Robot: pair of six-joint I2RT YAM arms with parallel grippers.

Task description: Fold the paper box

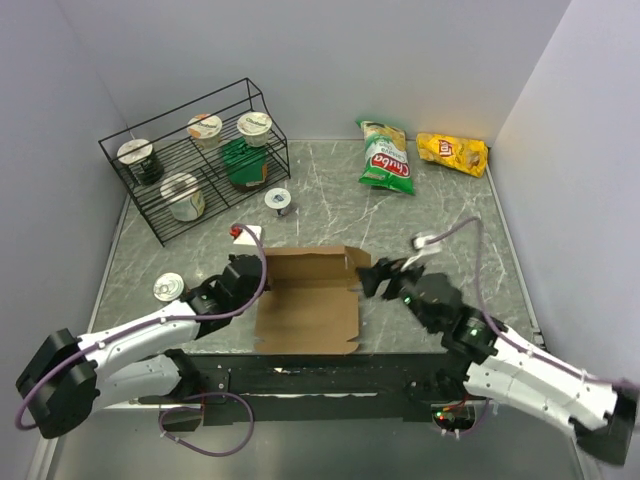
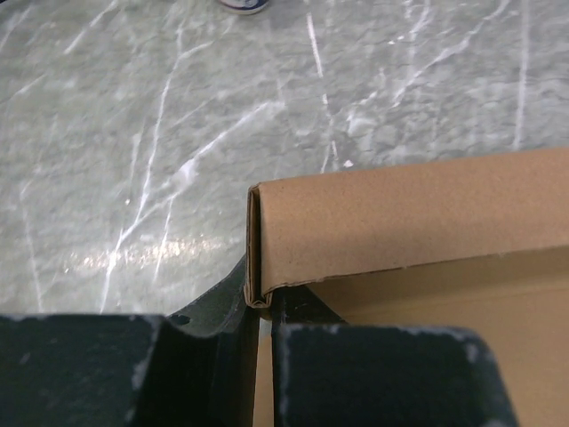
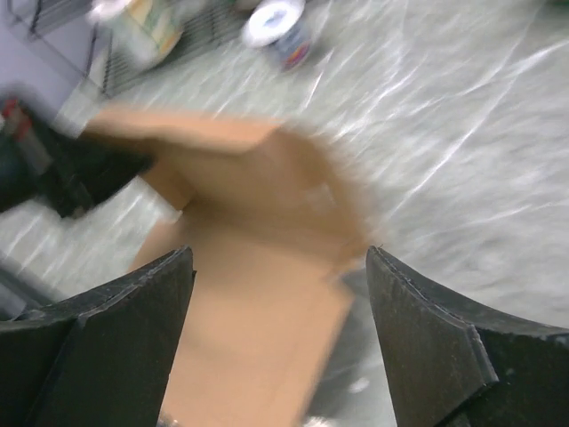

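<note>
The brown cardboard paper box lies in the middle of the table, its far flap folded up. My left gripper is at its far left corner, shut on the left end of the far flap; in the left wrist view the fingers pinch the folded edge of the box. My right gripper is open at the box's far right corner. In the blurred right wrist view its fingers stand wide apart above the cardboard, holding nothing.
A black wire rack with cups and tins stands at the back left. A small tin sits behind the box and another tin lies left of the left arm. Green and yellow chip bags lie at the back right.
</note>
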